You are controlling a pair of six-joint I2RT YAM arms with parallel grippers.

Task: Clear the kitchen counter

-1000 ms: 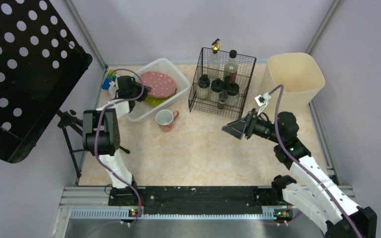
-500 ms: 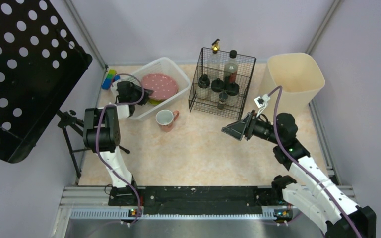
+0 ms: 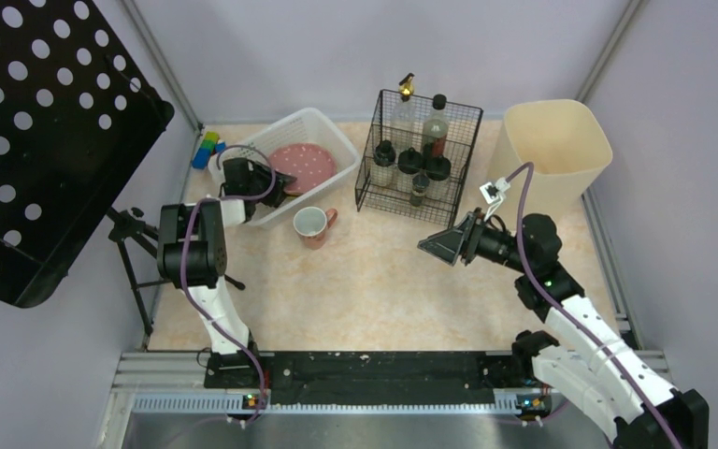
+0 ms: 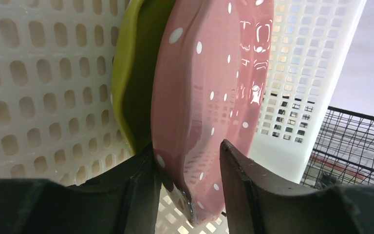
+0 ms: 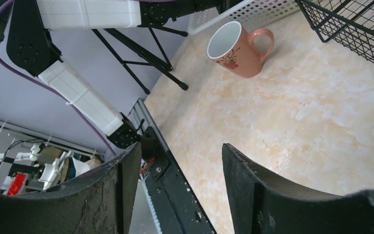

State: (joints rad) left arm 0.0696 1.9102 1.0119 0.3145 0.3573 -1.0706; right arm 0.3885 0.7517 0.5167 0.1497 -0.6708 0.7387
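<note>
Overhead look at a kitchen counter (image 3: 383, 290): beige-pink marbled stone, glossy and faintly veined, edged by metal rails (image 3: 337, 403) and boxed in by pale lilac walls (image 3: 337, 47).

At the left gripper (image 4: 189, 148): reaching into a white slotted basket (image 4: 44, 97) on the far left part of the stone. Straddling the rim of a pink, white-dotted plate (image 4: 209, 87), one finger on each face, partly spread. Cannot tell whether pinching the plate or only bracketing it (very little gap on either side). On the left finger's side, touching the pink plate, a green plate (image 4: 131, 73), with both leaning toward the basket wall. Behind the wrist, near the counter's edge, a few small coloured blocks (image 3: 206, 148). Further back still, off the stone, a black perforated panel (image 3: 47, 131) and a dark tripod (image 3: 131, 234).

At the right gripper (image 5: 181, 146): hovering above bare stone, fingers wide apart, gripping nothing. Straight ahead of the fingertips, well apart, a salmon mug (image 5: 236, 48) upright on the counter, just beside the basket. Ahead and to the right of the fingers, a black wire rack (image 3: 366, 178) with dark-capped bottles (image 3: 436, 122) inside. Behind the wrist, next to the rack, a tall beige bin (image 3: 547, 187) in the far right corner.
</note>
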